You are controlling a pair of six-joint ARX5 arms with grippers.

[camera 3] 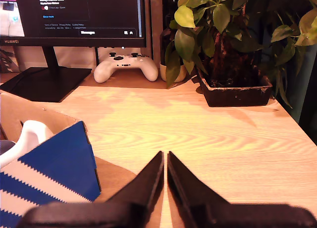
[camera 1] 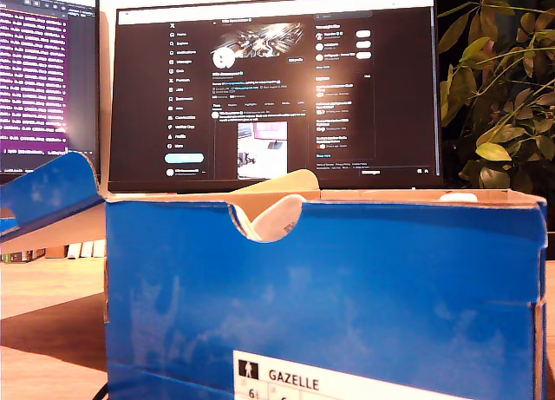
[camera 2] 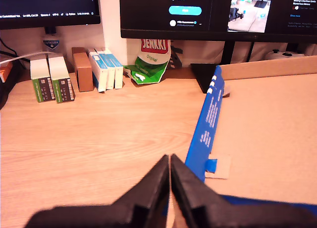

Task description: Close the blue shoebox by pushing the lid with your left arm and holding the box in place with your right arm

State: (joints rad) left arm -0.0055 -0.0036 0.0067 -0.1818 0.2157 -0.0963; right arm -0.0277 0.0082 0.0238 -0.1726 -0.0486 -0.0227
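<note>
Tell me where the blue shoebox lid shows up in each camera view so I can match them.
Exterior view: the lid stands tilted open at the picture's left edge.
First wrist view: the lid's blue rim runs ahead of my first gripper.
Second wrist view: not in it.
Shared landmark: the dark monitor.

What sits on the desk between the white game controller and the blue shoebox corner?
Nothing: in the second wrist view, only bare desk lies between the controller and the shoebox.
</note>
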